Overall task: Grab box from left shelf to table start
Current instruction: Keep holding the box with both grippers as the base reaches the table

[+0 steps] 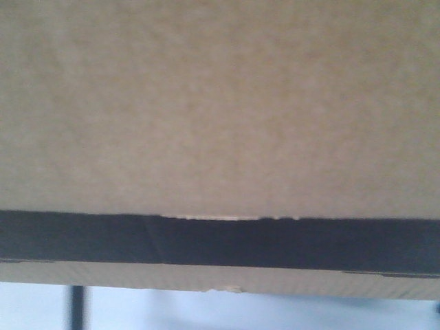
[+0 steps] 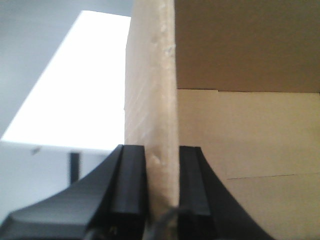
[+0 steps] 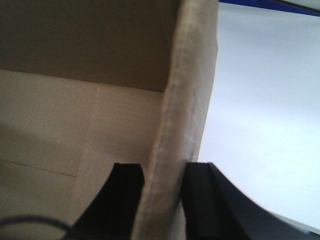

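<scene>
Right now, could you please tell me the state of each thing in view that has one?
box, open-topped, clamped by both grippers, inside bare where visible
left gripper, shut on a box wall, one finger each side
right gripper, shut on a box wall, one finger each side

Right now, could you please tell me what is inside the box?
Both wrist views show only bare cardboard walls and floor flaps inside the box. The front view shows only its outside, so the middle of the interior is unseen.
</scene>
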You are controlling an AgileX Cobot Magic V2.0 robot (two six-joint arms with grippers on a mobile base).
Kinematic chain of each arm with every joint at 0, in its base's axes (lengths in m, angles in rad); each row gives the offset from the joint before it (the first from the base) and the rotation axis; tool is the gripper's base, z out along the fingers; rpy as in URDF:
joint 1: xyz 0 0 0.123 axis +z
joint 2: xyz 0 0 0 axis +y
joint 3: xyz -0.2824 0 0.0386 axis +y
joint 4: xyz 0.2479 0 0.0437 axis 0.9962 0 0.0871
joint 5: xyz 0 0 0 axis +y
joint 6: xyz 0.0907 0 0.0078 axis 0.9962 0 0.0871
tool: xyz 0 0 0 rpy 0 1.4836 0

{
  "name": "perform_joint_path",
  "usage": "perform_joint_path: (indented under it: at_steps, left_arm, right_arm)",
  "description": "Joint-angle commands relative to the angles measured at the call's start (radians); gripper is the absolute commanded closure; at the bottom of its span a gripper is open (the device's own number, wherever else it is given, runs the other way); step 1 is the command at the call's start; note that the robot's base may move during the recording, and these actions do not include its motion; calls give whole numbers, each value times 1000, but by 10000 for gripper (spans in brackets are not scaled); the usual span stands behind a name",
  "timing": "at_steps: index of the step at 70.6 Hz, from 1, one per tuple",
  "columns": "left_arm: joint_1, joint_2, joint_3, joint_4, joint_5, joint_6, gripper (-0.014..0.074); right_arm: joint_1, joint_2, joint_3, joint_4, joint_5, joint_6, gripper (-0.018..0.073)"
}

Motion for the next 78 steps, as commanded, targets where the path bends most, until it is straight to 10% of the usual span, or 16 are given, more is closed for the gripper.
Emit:
perform_joint_path:
  at_steps: [1, 78]
  left_arm:
    - [-16, -3, -39, -202, -118, -6, 699]
    - [-16, -3, -39, -202, -118, -6, 699]
  right_arm:
    - [6, 8, -39, 67, -146, -23, 501]
    - [6, 8, -39, 67, -144, -23, 501]
